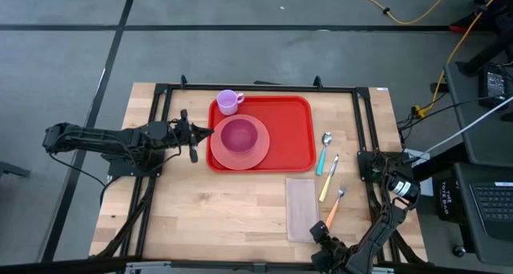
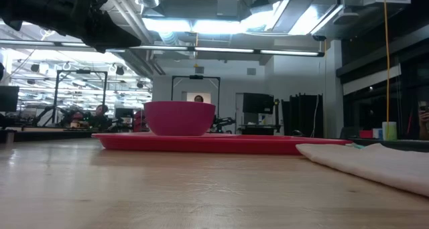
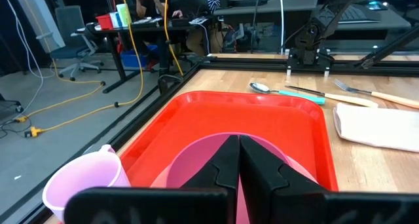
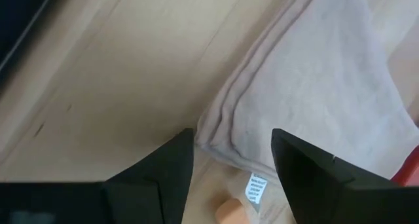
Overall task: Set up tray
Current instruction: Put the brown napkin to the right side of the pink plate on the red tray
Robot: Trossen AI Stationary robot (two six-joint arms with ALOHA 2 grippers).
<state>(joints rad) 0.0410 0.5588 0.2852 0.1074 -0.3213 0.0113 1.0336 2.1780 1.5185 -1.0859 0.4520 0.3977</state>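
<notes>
I have the right gripper (image 4: 232, 162) open over the pale beige cloth napkin's (image 1: 301, 207) corner; pinching one layer could drag it. Left gripper (image 1: 210, 133) closed beside the bright red plastic tray (image 1: 292, 138) mid-table.

Left arm stretched level, hand (image 1: 195, 135) closed, right arm folded low, hand (image 4: 232, 160) spread apart

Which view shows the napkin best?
The high view: the whole beige napkin lies flat on the table, in front of the red tray and beside the cutlery. The low view shows only its edge. The left wrist view catches part; the right wrist view shows one folded corner close up.
</notes>
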